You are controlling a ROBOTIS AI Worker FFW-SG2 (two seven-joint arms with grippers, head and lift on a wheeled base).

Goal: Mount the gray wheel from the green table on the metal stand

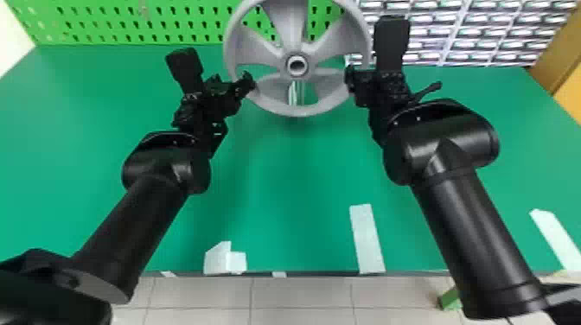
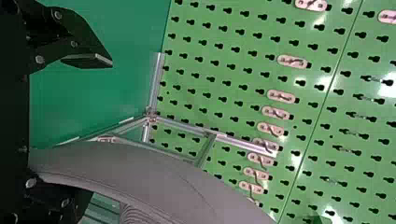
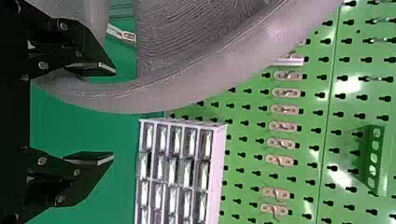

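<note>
My left tool (image 1: 247, 82) and my right tool (image 1: 351, 82) are at opposite sides of the gray wheel (image 1: 294, 26), both with their fingers spread open and neither clamped on anything. The wheel is upright above the back part of the green desk (image 1: 294, 173), in front of the metal stand (image 2: 157, 84), with its open hub (image 1: 297, 65) facing me; I can't tell whether it is seated on the stand. At my left tool, one finger is apart from the rim, and the rim partly hides the other. At my right, the rim passes behind one finger, with the other well apart from it. Behind the desk rises a green pegboard (image 1: 129, 26), with a drawer cabinet (image 1: 467, 34) to the right.
</note>
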